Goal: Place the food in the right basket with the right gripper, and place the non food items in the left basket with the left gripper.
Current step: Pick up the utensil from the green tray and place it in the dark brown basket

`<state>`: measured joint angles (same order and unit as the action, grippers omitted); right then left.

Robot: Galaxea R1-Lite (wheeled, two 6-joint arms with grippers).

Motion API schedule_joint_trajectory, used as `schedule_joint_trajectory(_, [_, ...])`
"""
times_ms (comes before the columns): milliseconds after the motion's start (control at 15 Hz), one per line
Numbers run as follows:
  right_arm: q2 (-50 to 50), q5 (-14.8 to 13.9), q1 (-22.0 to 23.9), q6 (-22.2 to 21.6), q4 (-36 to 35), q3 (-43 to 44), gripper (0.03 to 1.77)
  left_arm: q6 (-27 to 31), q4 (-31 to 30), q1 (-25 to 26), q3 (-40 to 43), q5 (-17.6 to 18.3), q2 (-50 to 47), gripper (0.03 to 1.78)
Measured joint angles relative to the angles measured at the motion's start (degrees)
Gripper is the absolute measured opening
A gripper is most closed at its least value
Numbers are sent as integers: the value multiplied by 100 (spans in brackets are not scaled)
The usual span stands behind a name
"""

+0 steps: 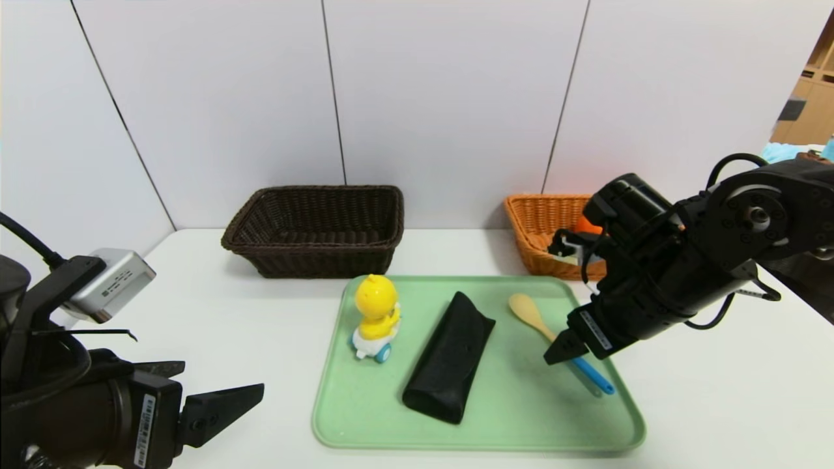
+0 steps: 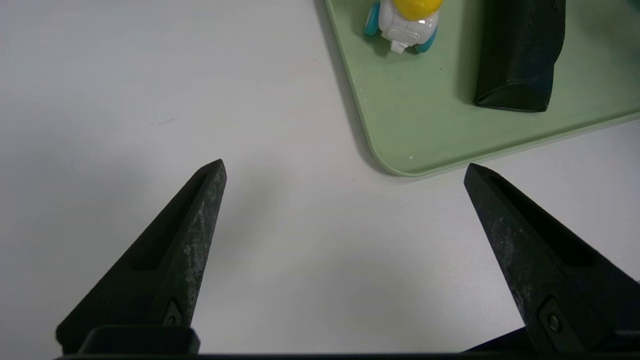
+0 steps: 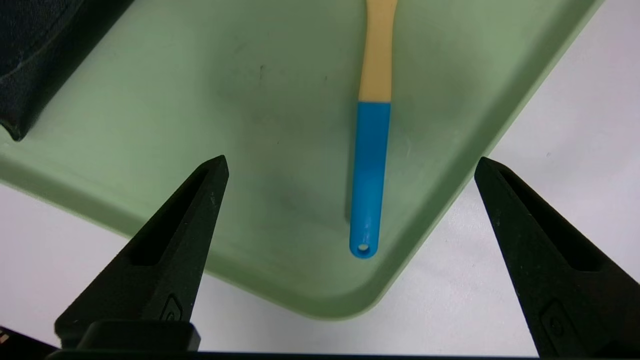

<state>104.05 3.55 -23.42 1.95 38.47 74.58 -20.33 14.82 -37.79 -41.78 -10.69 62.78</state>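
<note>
Gripper L (image 2: pixel 345 161): hanging over white table (image 1: pixel 273 312) just beyond tray's L side, fingers spreading wide, holding nothing.
Tray (image 1: pixel 479 448): lying flat, green, smooth, thin raised rim, rounded corners; carrying all 3 non-food pcs.
Pouch (image 1: pixel 449 361): lying mid-tray, long, black, w/ a folded flap; prob. light & soft, so giving under a squeeze; pinching across its middle looks best.
Gripper R (image 3: pixel 351 157): hovering above tray's R side over spoon handle, fingers standing wide apart, gripping nothing.
Spoon (image 1: pixel 531 312): resting on tray's R side, pale wood bowl & neck, blue handle w/ hole at the end; likely stiff, light, maybe slippery on the handle; lying low, so needing a low pinch across the shaft.
Duck toy (image 1: pixel 376 309): standing upright near tray's far L, glossy yellow, round head, white base, blue wheels; prob. hard plastic, maybe rolling if nudged; gripping round the body seems safest.
Dark basket (image 1: pixel 313 260): waiting behind tray, L side, near-black weave, flared rim; non-food going there via L.
Orange basket (image 1: pixel 544 266): sitting behind tray, R side, woven, partly hiding behind R arm.
Orange fruit (image 1: pixel 584 227): sitting inside orange basket, partly hidden; food part looking done.
</note>
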Motion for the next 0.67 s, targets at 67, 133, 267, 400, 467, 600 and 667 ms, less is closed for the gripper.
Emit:
schedule_joint_trajectory(67, [50, 0, 5, 26, -38, 2, 169, 0, 2, 0, 7, 0, 0, 169])
schedule_joint_trajectory(133, [105, -2, 5, 48, -41, 24, 169, -2, 5, 0, 7, -2, 0, 169])
schedule_joint_trajectory(267, [234, -9, 0, 59, -48, 133, 169, -2, -5, 0, 7, -5, 4, 169])
schedule_joint_trajectory(400, [378, -9, 7, 68, -50, 262, 169, -2, -6, 0, 7, 0, 15, 169])
schedule_joint_trajectory(467, [447, -9, 16, 89, -44, 323, 169, 0, -5, 0, 5, -5, 17, 169])
schedule_joint_trajectory(600, [590, -16, 22, 122, -38, 405, 170, -2, -6, 1, 5, -5, 20, 169])
schedule_joint_trajectory(667, [653, -16, 24, 129, -41, 424, 170, 2, -6, 1, 2, -2, 22, 169])
